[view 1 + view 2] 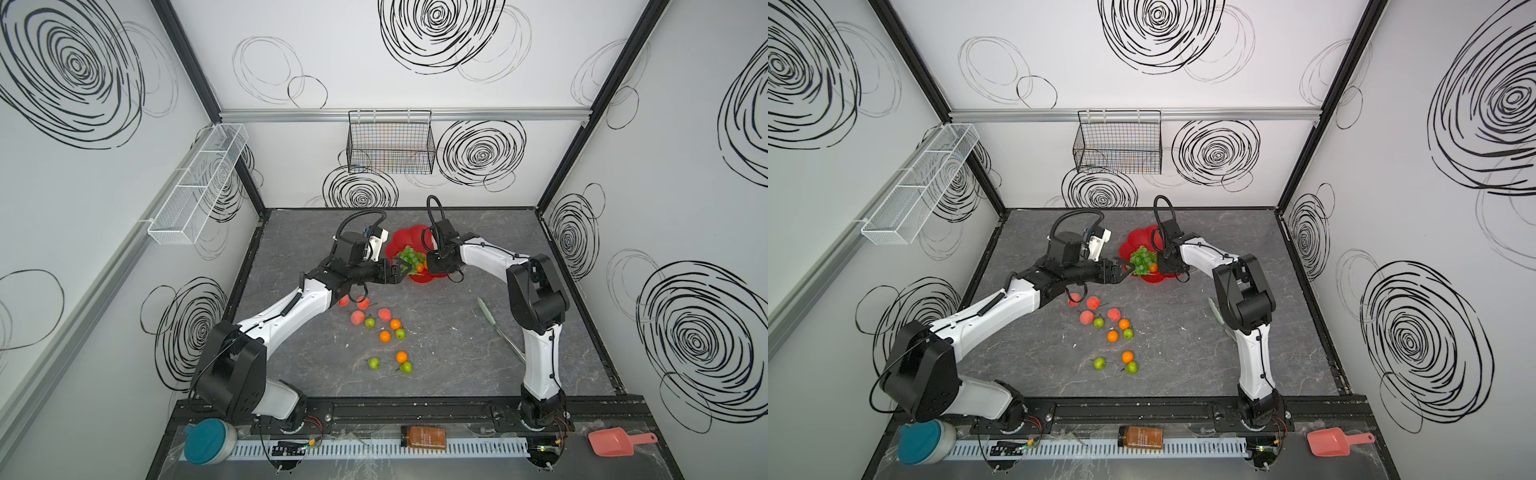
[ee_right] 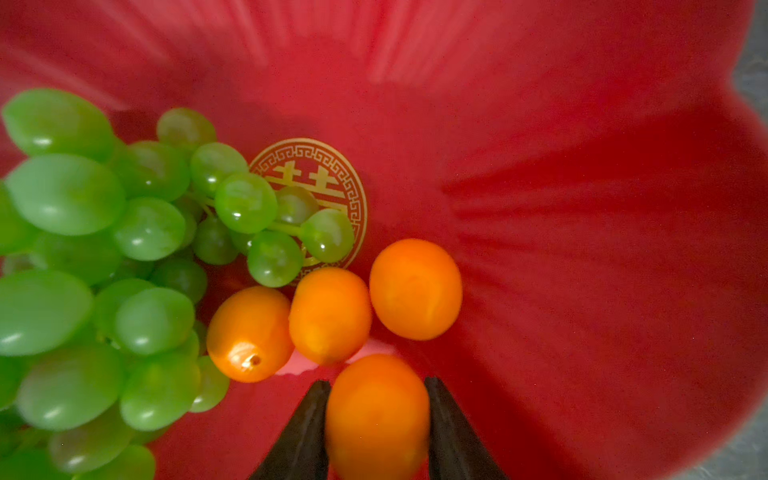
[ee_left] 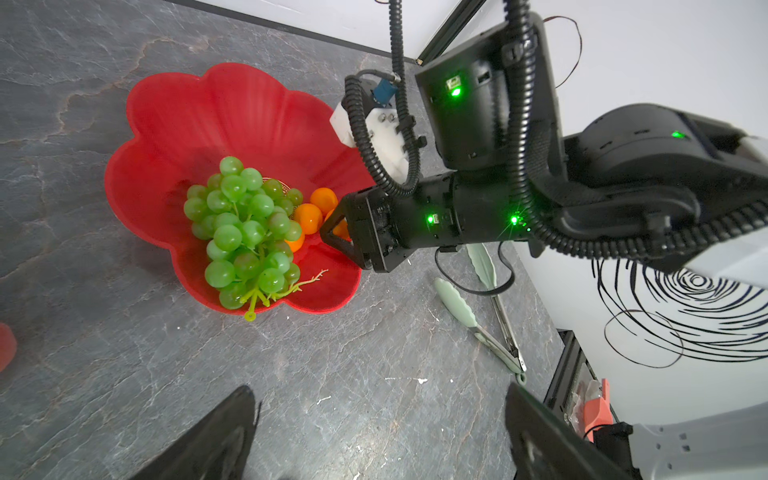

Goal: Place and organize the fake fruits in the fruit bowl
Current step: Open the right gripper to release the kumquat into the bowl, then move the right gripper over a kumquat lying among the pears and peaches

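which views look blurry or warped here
Right wrist view: bunch of green plastic grapes blurs near the lens, glossy red flower-shaped bowl soft toward its rim; left wrist view: green indicator lights flare into stars; both top views: evenly lit, no glare

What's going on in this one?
The right hand is down inside the red fruit bowl with an orange fruit between its fingers. Three other oranges and the grape bunch already lie in there. The left hand hangs open near the bowl, holding nothing. The remaining fruits, peaches, apples and oranges, lie loose on the table.
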`<state>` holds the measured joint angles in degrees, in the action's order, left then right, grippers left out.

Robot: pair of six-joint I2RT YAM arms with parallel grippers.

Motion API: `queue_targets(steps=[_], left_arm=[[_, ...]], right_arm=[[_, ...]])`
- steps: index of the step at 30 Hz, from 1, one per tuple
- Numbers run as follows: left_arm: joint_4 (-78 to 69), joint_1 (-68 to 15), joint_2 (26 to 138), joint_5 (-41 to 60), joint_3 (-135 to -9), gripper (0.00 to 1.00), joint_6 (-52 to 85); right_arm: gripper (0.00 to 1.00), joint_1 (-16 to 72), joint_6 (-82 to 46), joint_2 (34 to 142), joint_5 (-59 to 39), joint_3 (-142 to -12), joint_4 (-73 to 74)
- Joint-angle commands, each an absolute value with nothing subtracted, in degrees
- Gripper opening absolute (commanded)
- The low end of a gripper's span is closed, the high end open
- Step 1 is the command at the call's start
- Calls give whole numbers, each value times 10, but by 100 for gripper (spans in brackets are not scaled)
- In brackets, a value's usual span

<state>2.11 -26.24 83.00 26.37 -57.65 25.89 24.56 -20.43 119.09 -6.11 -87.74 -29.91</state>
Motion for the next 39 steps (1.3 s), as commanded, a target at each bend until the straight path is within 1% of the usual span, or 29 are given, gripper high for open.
queue_targets(steps=[1,8,13,15,20,21,25,29,31,35,37,39], left_arm=[[12,-256,829,271,-579,96,248],[16,-250,812,242,-573,96,248],[33,-254,792,226,-571,96,233],[52,-253,773,214,-568,96,223],[108,-247,703,173,-548,96,206],[123,-247,689,164,-546,96,203],[164,-243,642,136,-530,96,205],[191,-243,608,122,-515,96,214],[201,-242,597,115,-510,96,219],[215,-241,575,115,-499,96,228],[229,-241,567,102,-499,96,227],[248,-236,558,76,-503,96,222]], right_arm=[[43,245,-201,1197,-62,-894,-305],[46,245,-200,1184,-66,-892,-304],[47,246,-204,1142,-77,-873,-292],[51,245,-205,1120,-90,-863,-286],[52,246,-213,1058,-111,-824,-267],[51,246,-215,1046,-115,-816,-263],[41,250,-229,1009,-137,-788,-252],[40,269,-247,965,-128,-750,-230],[38,286,-265,951,-98,-746,-232],[39,334,-310,934,-47,-742,-240],[39,359,-315,923,-41,-718,-219],[42,374,-327,908,-66,-678,-177]])
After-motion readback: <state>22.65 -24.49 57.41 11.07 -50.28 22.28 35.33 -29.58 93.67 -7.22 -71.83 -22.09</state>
